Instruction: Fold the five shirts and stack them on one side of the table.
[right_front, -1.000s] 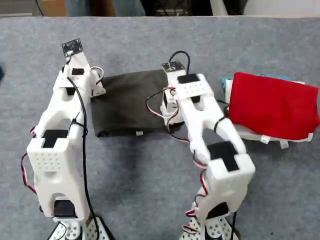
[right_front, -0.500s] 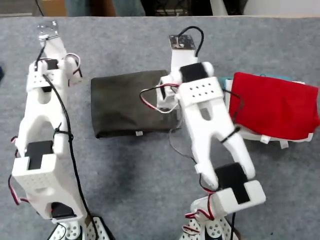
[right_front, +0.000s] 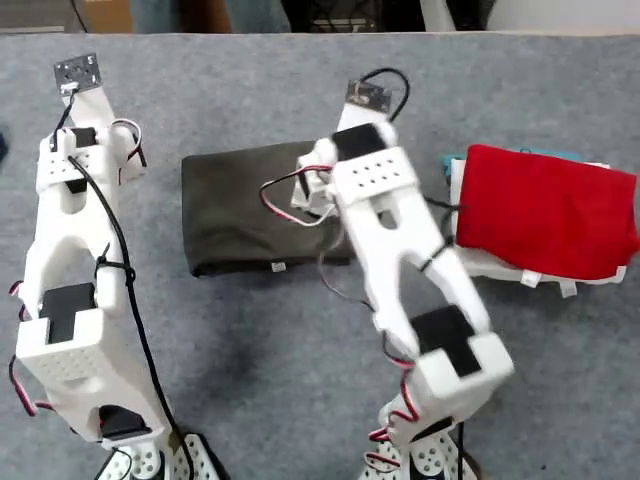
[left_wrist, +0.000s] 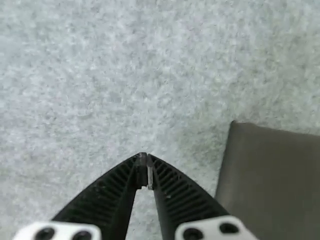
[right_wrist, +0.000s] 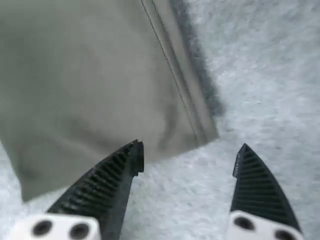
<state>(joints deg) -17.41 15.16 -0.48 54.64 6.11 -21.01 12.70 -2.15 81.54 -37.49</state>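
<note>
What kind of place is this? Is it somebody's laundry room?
Probably a robot workshop or lab, not a laundry room. The left arm and right arm, with loose wires, stand on a grey felt-covered table, beside a folded dark shirt and a red shirt.

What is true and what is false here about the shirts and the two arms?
The red shirt tops a pile of clothes. True.
The left arm's fingers are wide open. False: they are shut, over bare table beside the dark shirt.
The dark shirt lies folded on the table. True.
The right arm's fingers grip the dark shirt. False: they are open over its corner, holding nothing.
</note>
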